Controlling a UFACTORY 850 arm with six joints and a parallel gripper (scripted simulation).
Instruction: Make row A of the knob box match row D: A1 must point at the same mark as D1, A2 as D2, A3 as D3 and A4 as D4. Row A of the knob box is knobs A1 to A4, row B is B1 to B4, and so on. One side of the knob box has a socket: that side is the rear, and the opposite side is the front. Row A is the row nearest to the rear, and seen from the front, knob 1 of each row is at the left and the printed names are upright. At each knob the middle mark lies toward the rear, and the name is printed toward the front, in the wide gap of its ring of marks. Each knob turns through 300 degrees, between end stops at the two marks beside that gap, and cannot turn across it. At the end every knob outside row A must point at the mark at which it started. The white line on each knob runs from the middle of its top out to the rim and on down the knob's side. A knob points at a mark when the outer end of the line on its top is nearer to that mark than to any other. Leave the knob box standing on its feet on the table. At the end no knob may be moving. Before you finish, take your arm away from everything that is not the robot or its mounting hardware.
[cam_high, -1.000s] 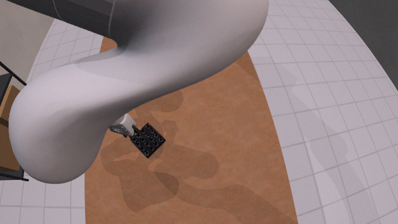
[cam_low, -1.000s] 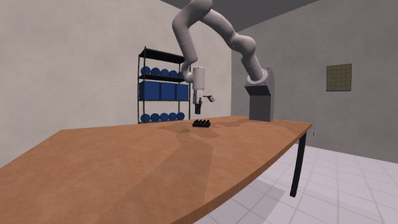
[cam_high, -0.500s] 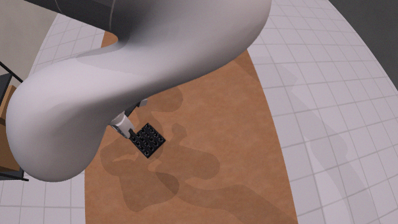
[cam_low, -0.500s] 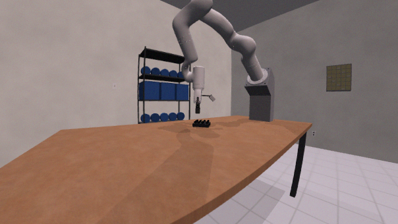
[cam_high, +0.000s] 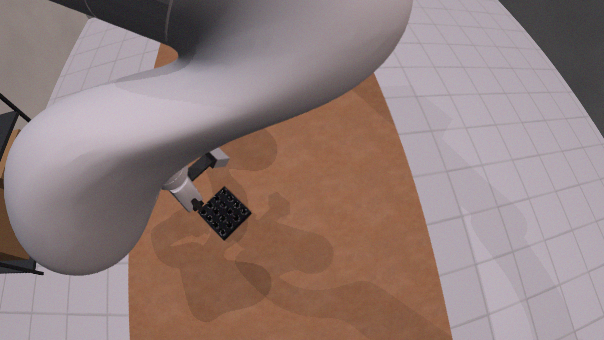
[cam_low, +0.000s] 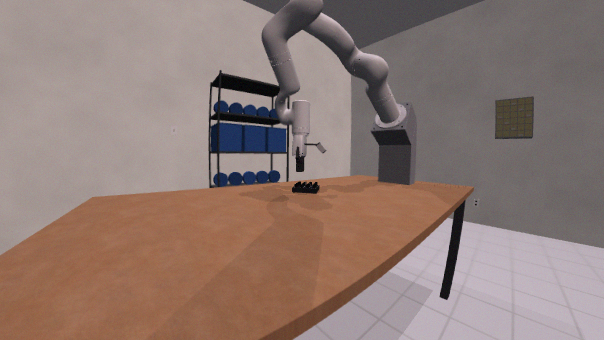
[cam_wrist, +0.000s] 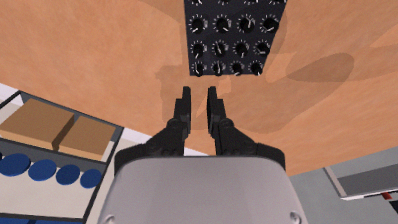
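Small black rigid knob box (cam_wrist: 229, 35) sits on the brown wooden worktop (cam_low: 200, 240), near its far edge. Dark fingers, narrowly parted, hold nothing. Each stiff little knob is best pinched across its sides.
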